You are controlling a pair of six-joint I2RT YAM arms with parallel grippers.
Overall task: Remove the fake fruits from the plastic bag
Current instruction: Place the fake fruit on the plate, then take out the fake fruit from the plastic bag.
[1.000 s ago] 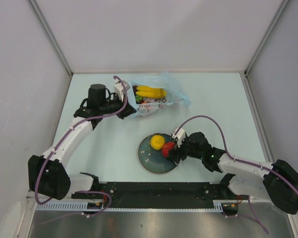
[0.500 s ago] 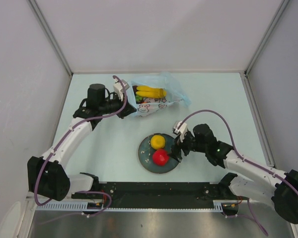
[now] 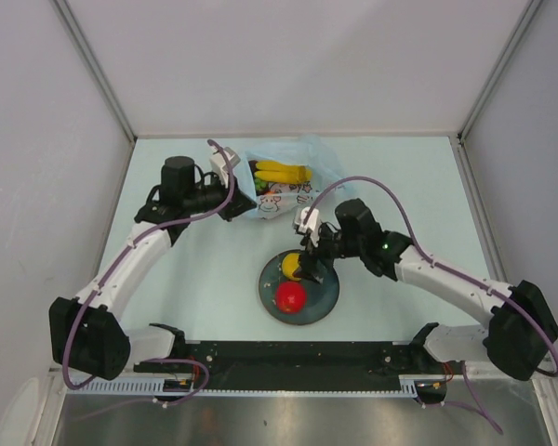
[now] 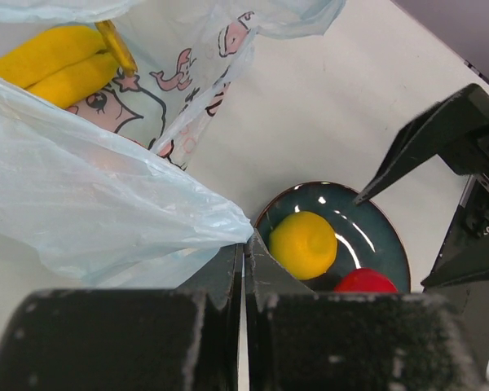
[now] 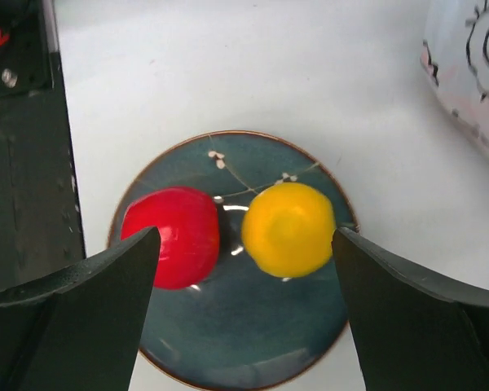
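A dark teal round plate (image 3: 325, 297) lies flat on the pale blue-green tabletop (image 3: 418, 177), around the middle of its near edge. It has a thin brown rim and a white blossom sprig (image 5: 222, 158) painted on the glaze. Plain grey wall panels (image 3: 298, 65) enclose the table's left, far and right sides.

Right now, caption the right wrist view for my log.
Open right claw hovers above the teal plate, which carries a red apple and a yellow fruit.

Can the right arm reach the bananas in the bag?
Probably yes. The right gripper is open and empty above the plate, the left gripper holds the plastic bag by its edge, and the bananas show uncovered at its mouth.
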